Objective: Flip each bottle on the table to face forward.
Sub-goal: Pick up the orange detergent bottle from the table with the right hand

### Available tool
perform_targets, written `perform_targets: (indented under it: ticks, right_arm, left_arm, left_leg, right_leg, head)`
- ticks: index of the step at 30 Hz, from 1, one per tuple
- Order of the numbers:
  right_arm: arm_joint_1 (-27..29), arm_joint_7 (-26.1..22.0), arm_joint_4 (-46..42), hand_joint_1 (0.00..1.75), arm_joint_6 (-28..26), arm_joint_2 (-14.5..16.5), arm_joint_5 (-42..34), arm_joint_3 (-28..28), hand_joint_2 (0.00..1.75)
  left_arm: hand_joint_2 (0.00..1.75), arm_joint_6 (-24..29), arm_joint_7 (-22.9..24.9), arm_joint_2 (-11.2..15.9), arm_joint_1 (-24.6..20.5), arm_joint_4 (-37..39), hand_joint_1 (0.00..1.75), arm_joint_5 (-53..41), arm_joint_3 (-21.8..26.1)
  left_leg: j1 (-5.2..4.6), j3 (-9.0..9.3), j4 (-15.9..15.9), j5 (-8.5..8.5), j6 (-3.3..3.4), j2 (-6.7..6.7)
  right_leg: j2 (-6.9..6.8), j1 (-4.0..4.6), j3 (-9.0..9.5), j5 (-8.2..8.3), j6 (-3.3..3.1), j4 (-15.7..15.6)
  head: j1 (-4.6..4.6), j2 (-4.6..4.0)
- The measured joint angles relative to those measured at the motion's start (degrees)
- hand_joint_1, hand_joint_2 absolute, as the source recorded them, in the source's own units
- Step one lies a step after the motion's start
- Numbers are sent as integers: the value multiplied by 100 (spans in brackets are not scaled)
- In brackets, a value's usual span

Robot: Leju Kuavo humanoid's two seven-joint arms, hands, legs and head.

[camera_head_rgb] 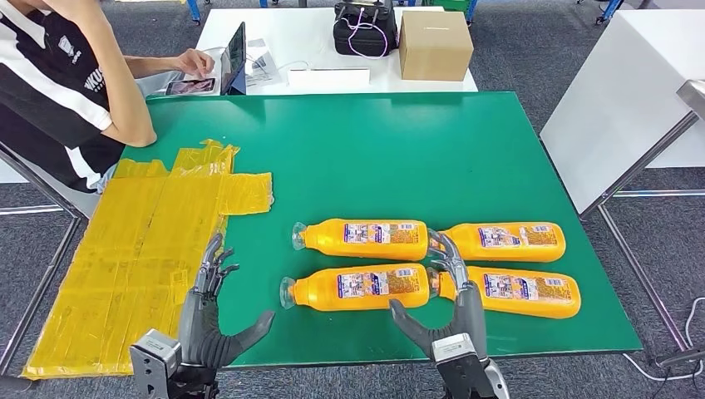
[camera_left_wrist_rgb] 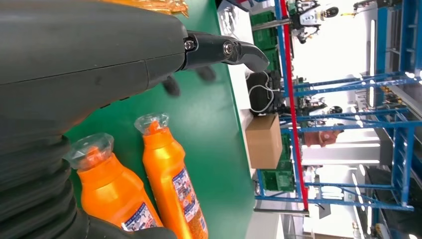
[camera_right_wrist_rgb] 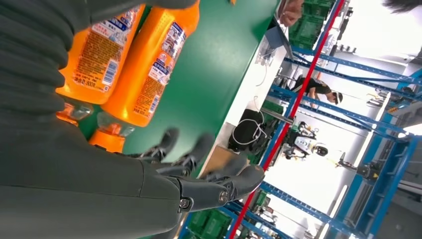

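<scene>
Several orange bottles lie on their sides on the green table (camera_head_rgb: 374, 150), labels up, caps to the left. Far left bottle (camera_head_rgb: 362, 238), near left bottle (camera_head_rgb: 357, 288), far right bottle (camera_head_rgb: 505, 242), near right bottle (camera_head_rgb: 511, 292). My right hand (camera_head_rgb: 449, 299) hovers open at the table's front edge, fingers reaching between the near left and near right bottles. My left hand (camera_head_rgb: 212, 312) stands open over the front left, apart from every bottle. The left wrist view shows two bottles (camera_left_wrist_rgb: 171, 179) beyond the thumb. The right wrist view shows two labelled bottles (camera_right_wrist_rgb: 144, 64) above my fingers (camera_right_wrist_rgb: 199, 149).
Crinkled yellow tape sheets (camera_head_rgb: 141, 241) cover the table's left part. A person (camera_head_rgb: 58, 91) sits at the far left with a phone (camera_head_rgb: 191, 86). Behind stands a white table (camera_head_rgb: 316, 58) with a cardboard box (camera_head_rgb: 435, 43) and a black bag (camera_head_rgb: 364, 27). Another white table (camera_head_rgb: 623, 100) stands right.
</scene>
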Motion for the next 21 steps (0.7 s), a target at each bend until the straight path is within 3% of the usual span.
perform_targets:
  ticks: [5,21]
  right_arm:
    - [-67,133,-26,0,2,-32,292,0,175]
    - [-1315,1462,259,0,31,-334,2911,143,175]
  left_arm:
    - [175,-52,-1,0,-9,-4,0,4,1]
    - [175,-578,91,-11,-312,-3,0,99,4]
  left_leg:
    - [0,0,0,-1,0,1]
    - [0,2,0,6,5,3]
  right_leg:
    - [0,0,-1,0,0,0]
    - [0,0,4,5,2,1]
  head:
    - [-1,0]
    - [-1,0]
